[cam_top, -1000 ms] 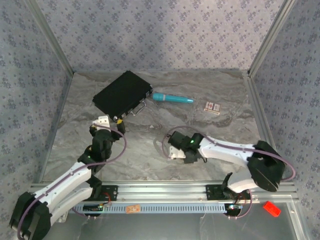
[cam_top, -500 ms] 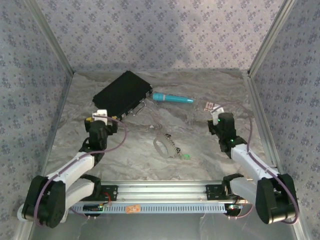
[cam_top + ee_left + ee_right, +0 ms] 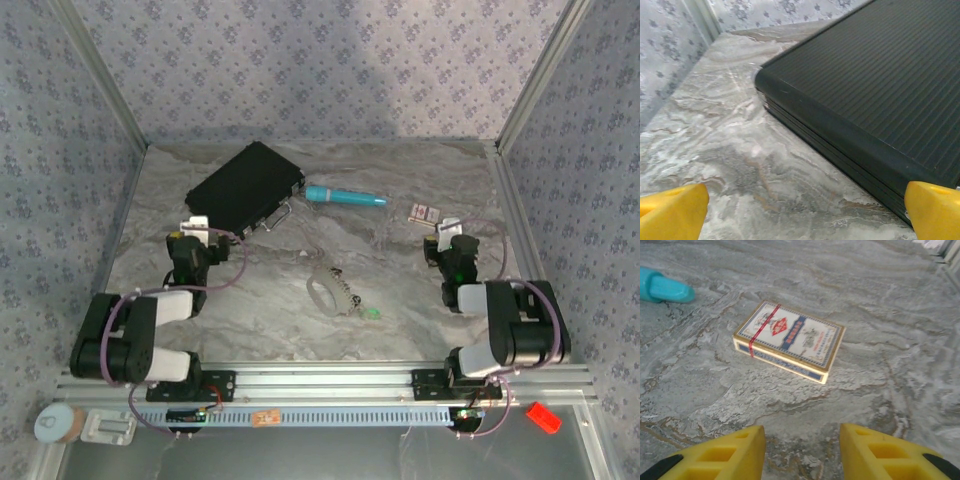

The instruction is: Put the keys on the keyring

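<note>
Currently both open: my left end effector (image 3: 800,212) faces the black case (image 3: 880,90), my right end effector (image 3: 802,450) the playing-card box (image 3: 790,340).

Looks between the left gripper's (image 3: 800,220) wide-apart yellow fingertips (image 3: 672,212) onto a black ribbed case (image 3: 880,85), flat on the marbled worktop (image 3: 715,140) near its far left corner.

Top external sits high behind both arm bases, looking down and forward across the whole counter (image 3: 270,325) to the back wall (image 3: 320,70) (widest, farthest view). Left wrist camera is low and very near, facing the black case (image 3: 880,75) corner, left jaws at the bottom corners. Right wrist camera is low and near, tilted down at the card box (image 3: 789,340), teal pen (image 3: 662,287) tip at left, right jaws below. Top view shares case, box, pen.
</note>
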Available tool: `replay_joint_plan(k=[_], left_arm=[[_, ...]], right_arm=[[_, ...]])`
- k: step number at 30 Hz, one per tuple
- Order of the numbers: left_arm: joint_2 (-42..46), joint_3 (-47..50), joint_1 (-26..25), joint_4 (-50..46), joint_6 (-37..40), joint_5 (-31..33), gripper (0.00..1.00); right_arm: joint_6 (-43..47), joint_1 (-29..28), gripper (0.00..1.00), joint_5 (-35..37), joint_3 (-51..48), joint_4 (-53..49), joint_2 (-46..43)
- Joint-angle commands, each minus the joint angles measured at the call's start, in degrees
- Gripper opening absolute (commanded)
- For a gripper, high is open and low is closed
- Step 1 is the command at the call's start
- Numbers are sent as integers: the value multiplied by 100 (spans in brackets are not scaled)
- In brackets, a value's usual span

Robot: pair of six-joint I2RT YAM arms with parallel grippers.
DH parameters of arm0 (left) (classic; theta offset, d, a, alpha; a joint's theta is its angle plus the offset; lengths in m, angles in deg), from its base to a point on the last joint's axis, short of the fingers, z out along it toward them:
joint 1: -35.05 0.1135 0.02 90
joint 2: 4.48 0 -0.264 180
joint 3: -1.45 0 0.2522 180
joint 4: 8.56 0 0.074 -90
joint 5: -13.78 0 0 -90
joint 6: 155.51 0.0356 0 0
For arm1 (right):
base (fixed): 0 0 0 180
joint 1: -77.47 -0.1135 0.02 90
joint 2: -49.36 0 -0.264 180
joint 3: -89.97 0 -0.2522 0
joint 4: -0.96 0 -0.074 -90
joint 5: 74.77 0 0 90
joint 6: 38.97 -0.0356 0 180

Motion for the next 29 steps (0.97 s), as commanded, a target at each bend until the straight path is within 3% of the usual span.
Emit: replay_joint_plan(k=[1,4,6,9,16,23,26,27,29], left_arm=[[-479,42,208,1061,41,-462,100],[-840,-42,296,1303,1,-608,100],[-719,-391,375,394,-48,-750,100],[-764,-664,593,-33,-308,-808,100],[-756,-612,536,67,-284,-743,100],[-792,-726,731,-126,-365,-1162,100],[-792,-726,724,-122,-369,-1171,100],[-786,-726,731,-123,-374,-1172,100],[-783,-704,732,-93,-365,-1171,100]], right_arm=[[-189,144,44,-459,223,293,123],[-184,200,44,-658,266,256,149],[-211,264,45,-794,380,54,191],[-362,399,48,-878,489,-85,216],[-381,403,54,-820,505,-77,227],[-406,381,59,-719,524,-108,233],[-402,373,68,-656,528,-113,233],[-445,343,94,-471,546,-143,236],[-458,278,99,-239,560,-167,240]])
